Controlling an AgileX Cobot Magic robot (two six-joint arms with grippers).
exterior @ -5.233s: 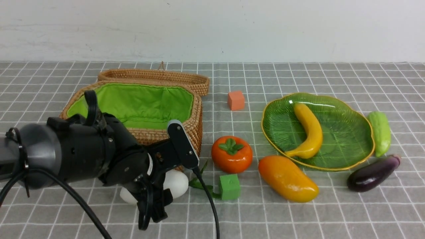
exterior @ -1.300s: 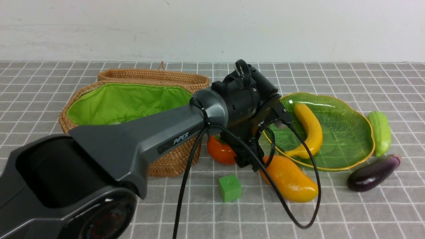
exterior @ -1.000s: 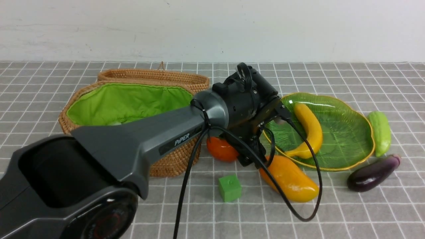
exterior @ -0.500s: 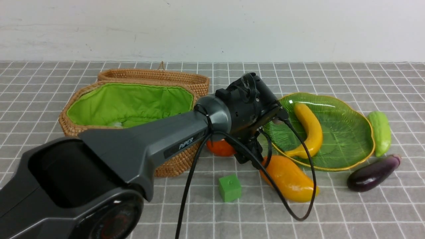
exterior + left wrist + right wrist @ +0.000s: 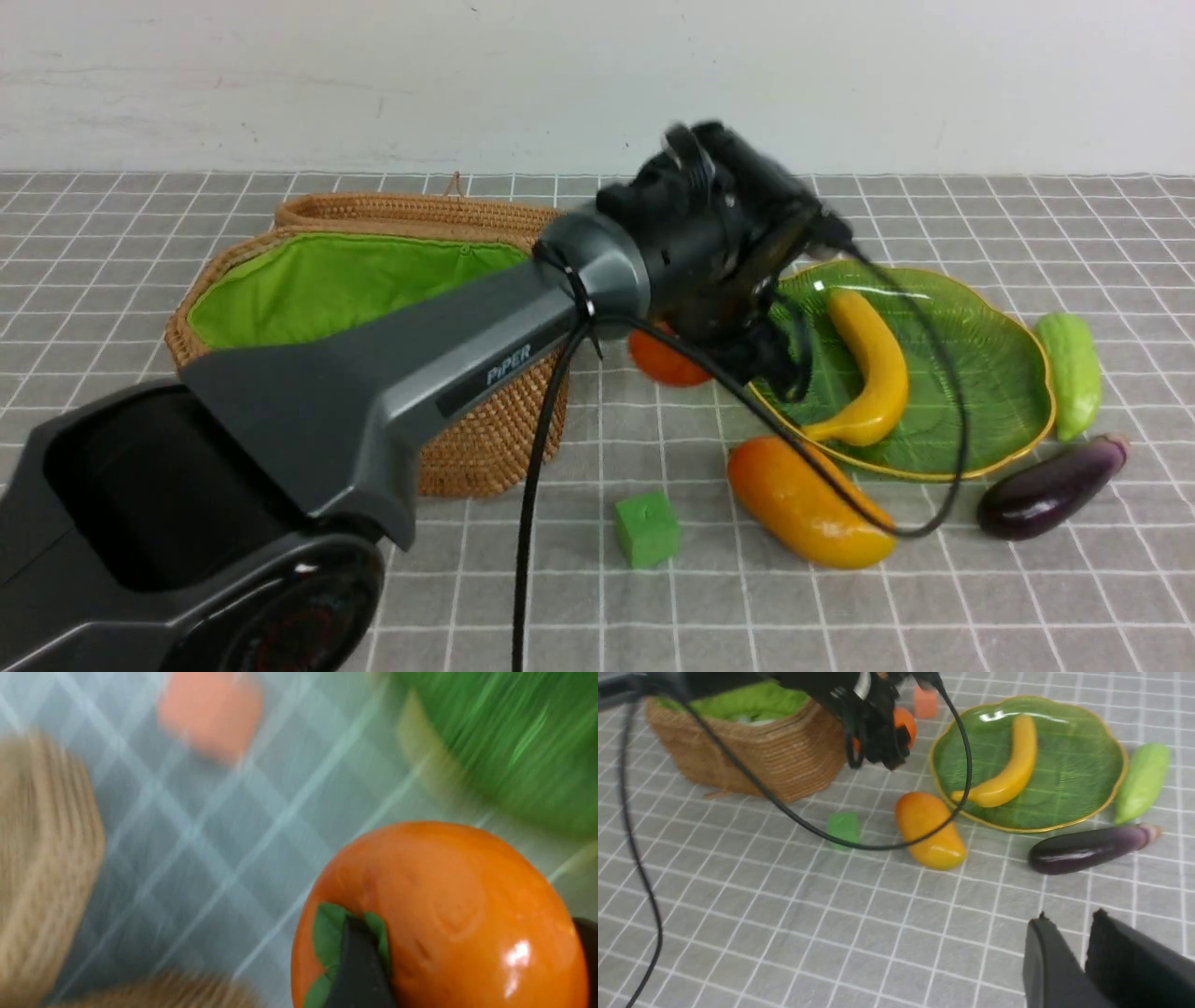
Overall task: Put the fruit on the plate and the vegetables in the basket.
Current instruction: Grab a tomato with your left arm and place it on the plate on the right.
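Front view gives us the left gripper (image 5: 719, 359) clenched on the persimmon (image 5: 665, 362), which hangs just beside the plate (image 5: 980, 373), at the rim that faces the basket (image 5: 485, 439). We see the fruit held clear of the grey checked cloth (image 5: 934, 607), partly hidden behind the black wrist and its cable. In the left wrist view one dark finger (image 5: 355, 961) presses on the green leaf cap and the other shows as a sliver at the fruit's far side, so the persimmon fills the space between the jaws. Everything behind it in that view is blurred.

On the plate we find only the banana (image 5: 873, 364), lying along the middle. The mango (image 5: 803, 504) rests on the cloth just beside the plate's near rim, not touching the gripper. The gourd (image 5: 1069, 373) lies against the plate's right rim, and the eggplant (image 5: 1050, 490) sits near the plate's near right edge. A green cube (image 5: 646, 529) stands near the mango, on the side away from the plate. An orange cube (image 5: 925, 701) sits beyond the gripper, near the plate's far left rim.

From the right wrist view we see the right gripper (image 5: 1085, 970) well apart from the plate, on the near side, its fingers slightly apart with nothing between them.
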